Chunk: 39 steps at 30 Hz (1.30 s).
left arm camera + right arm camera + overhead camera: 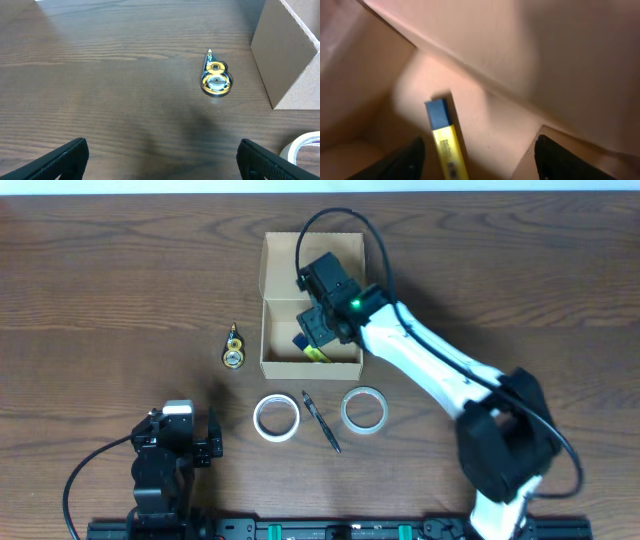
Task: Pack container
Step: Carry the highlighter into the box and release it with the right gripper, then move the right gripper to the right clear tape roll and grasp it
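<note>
The container (282,275) is a tan cardboard box with its flap lid open, at the table's middle back. My right gripper (315,330) reaches into it, open. In the right wrist view its fingers (480,160) straddle a yellow marker with a blue cap (445,142) lying on the box floor, also seen from overhead (310,350). My left gripper (185,442) is open and empty near the front left; its wrist view (160,160) shows only bare table between the fingers.
A yellow correction-tape dispenser (233,348) lies left of the box (216,79). Two white tape rolls (275,418) (363,409) and a black pen (322,420) lie in front of the box. The box's side (287,60) shows at right in the left wrist view.
</note>
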Motion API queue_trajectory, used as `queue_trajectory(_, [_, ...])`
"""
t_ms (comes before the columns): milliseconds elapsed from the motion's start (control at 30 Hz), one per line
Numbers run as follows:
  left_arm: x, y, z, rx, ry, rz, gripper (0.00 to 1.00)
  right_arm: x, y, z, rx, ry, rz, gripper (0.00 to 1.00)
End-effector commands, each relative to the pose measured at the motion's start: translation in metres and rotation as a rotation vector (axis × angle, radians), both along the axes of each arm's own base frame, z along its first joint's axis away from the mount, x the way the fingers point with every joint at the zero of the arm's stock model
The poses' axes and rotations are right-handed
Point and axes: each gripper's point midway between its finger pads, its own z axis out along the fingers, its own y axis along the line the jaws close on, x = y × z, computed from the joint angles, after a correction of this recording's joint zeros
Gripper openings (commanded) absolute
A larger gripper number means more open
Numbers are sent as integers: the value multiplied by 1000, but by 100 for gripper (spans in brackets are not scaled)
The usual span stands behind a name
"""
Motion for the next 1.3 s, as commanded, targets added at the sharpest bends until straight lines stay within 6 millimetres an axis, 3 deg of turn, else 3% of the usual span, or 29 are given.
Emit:
queue_trajectory(0, [-1,2,-5,14,9,9,95,4,5,61,72,-121,21,76])
queue_trajectory(167, [-1,2,-5,14,9,9,95,-13,-9,97,84,-145,25,99])
queue_trajectory(367, [-1,2,-5,14,9,9,96,-54,-47,115,69,-41,-72,99])
queue_trajectory(567, [-1,2,-5,14,9,9,96,-86,-98,109,-6,84,-169,99])
queue_trajectory(833, [-1,2,-5,14,9,9,95,-136,-128,55,-82,233,-132,99])
queue_trajectory(967, [-1,2,-5,14,9,9,95,-167,-145,6,-126,324,-150,99])
queue_trajectory(1267, [-1,2,-5,14,9,9,95,-194,-154,-56,-118,412,-201,99])
